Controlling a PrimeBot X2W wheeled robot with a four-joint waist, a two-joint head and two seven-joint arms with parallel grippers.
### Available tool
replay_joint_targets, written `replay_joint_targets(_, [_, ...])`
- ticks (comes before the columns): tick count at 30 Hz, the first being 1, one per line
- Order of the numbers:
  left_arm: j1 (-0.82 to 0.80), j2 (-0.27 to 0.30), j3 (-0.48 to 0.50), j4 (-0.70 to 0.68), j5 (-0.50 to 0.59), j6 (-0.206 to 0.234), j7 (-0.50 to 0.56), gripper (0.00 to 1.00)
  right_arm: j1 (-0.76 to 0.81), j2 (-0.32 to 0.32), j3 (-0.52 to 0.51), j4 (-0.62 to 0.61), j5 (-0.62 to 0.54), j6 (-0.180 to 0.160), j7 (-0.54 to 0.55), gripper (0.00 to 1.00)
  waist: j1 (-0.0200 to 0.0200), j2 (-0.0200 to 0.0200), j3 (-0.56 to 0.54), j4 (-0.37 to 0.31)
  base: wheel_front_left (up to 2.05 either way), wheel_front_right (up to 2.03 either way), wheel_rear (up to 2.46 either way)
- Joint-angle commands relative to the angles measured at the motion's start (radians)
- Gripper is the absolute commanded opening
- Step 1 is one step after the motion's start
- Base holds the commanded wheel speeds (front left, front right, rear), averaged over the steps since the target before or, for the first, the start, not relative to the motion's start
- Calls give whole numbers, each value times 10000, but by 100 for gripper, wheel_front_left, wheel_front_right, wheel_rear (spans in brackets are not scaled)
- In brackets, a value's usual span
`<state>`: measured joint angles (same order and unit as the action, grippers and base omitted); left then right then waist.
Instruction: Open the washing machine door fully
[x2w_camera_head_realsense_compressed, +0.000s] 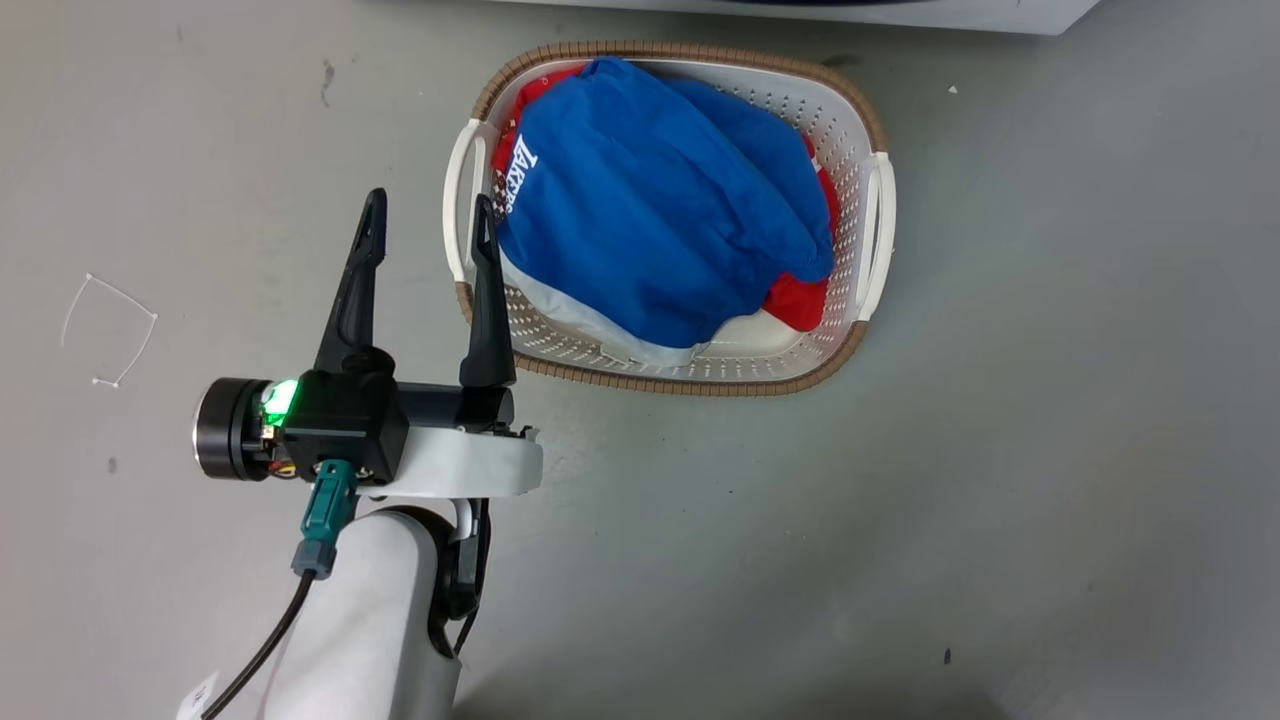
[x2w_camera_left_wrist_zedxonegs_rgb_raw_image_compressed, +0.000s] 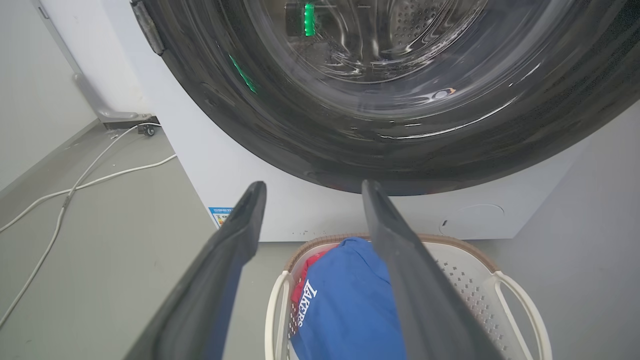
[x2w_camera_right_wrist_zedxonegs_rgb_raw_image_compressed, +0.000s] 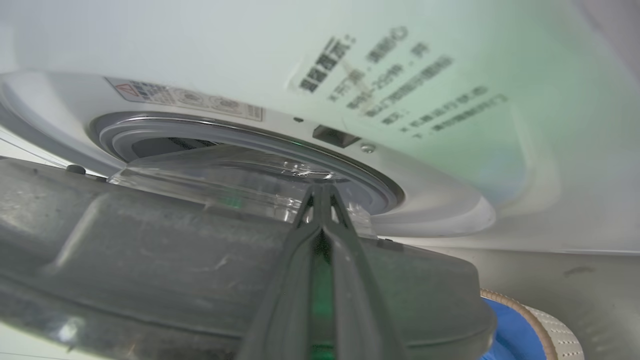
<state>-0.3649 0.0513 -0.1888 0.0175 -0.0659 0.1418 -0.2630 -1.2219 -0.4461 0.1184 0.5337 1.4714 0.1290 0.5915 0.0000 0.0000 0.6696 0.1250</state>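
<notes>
Right gripper (x2w_camera_right_wrist_zedxonegs_rgb_raw_image_compressed: 322, 192), bottom centre of its wrist view: fingers clenched together, lying over the inner face of the door (x2w_camera_right_wrist_zedxonegs_rgb_raw_image_compressed: 150, 260), ajar at lower left. Beyond: machine (x2w_camera_right_wrist_zedxonegs_rgb_raw_image_compressed: 425, 75) front. Sweep outward along the hinge arc, keeping contact. Left gripper (x2w_camera_head_realsense_compressed: 430, 205), head view lower left: spread, idle.

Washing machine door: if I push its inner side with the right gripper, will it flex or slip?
Probably stiff: the washing machine door shows a thick moulded inner frame, so it should swing whole on its hinge. The glass bowl suggests weight. The right gripper, jaws shut, points at smooth glass; slipping seems possible.
</notes>
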Motion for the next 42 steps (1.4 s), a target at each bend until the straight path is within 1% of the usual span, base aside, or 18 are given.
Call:
replay_joint_targets(1, [-30,-15,27,8,20,9,-28,100,177,199,183,-102,80,32,123,0,0,0,-66,-25,0,0,0])
replay_joint_targets(9, [196,-15,142,121,110,-80,-28,100,741,335,223,-249,192,32,113,0,0,0,-534,-203,0,0,0])
replay_joint_targets(25, [702,-15,235,368,155,-239,-28,100,2640,533,521,-882,528,32,284,0,0,0,-1733,-444,0,0,0])
replay_joint_targets(33, [1079,-15,298,441,186,-271,-28,100,4013,549,755,-1643,733,32,563,0,0,0,-2407,-443,0,0,0])
replay_joint_targets(42, [1401,-17,401,472,268,-328,-28,100,5595,852,1077,-2703,1037,31,795,0,0,0,-2921,-447,0,0,0])
